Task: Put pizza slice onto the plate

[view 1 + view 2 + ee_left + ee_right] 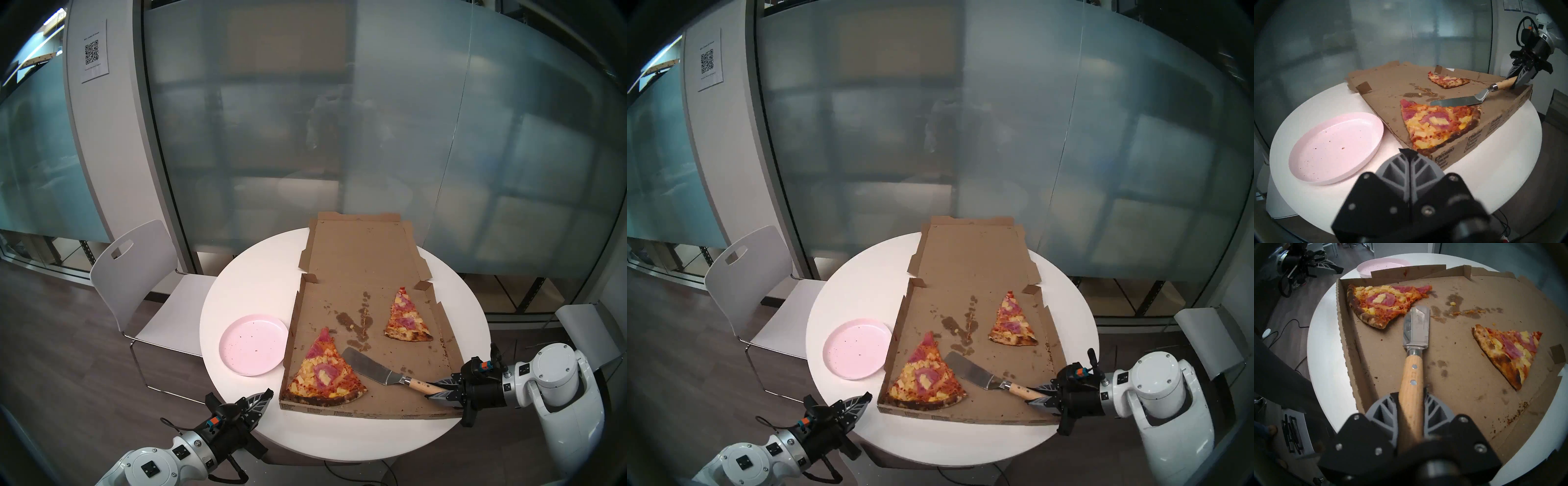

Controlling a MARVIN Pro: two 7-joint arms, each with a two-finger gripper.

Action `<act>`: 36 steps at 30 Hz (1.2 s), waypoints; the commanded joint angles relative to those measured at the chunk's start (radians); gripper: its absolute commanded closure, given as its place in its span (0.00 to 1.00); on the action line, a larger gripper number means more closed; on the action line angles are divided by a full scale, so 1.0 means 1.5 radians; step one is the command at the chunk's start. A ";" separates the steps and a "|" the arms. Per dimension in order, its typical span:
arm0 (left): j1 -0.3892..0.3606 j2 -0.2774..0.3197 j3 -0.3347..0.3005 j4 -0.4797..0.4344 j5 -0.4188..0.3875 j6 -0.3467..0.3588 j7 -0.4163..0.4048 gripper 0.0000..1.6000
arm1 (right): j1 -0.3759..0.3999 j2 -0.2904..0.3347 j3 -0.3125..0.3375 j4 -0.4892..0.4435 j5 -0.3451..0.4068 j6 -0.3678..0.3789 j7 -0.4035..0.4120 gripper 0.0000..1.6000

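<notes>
Looking from the robot's side outward: left gripper (266,396) hovering over the near-left edge of the round white surface (237,278), fingers (1398,167) pressed together on nothing, tips just short of the near-left corner of the pizza box (380,412). Right gripper (437,390) over the box's near-right corner, fingers (1383,412) clamped on the wooden handle of the spatula (369,370).

Next out: the pizza slice (325,373), the big one with ham, pineapple and a charred crust, lying flat in the near-left corner of the box, crust along the near wall. Spatula blade low over the cardboard, leading edge right at the slice's right side; cannot tell from these views whether it's touching or tucked under yet. Plate (251,346) sitting just outside the box's left wall, bare except for a few dark crumbs.

Farther back: smaller slice (407,319) over on the right, then greasy cardboard and the lid laid open.

So, probably at the scoop step, nothing lifted. Next move likely means keeping the blade flat and sliding it left under the slice, maybe bracing the far side with the shut left fingers so it doesn't just shove into the wall. Then up, over the wall, onto the plate.
</notes>
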 commanded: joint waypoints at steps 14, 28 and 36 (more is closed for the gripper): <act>-0.030 -0.008 0.002 0.029 0.006 0.000 0.005 0.96 | 0.020 0.007 -0.010 0.007 -0.003 0.004 0.010 1.00; -0.107 -0.018 0.031 0.197 0.008 -0.073 -0.011 0.96 | 0.034 0.014 -0.029 0.018 -0.007 0.007 0.012 1.00; -0.134 -0.027 0.045 0.253 0.025 -0.067 -0.002 0.96 | 0.035 0.020 -0.032 0.019 -0.006 0.005 0.018 1.00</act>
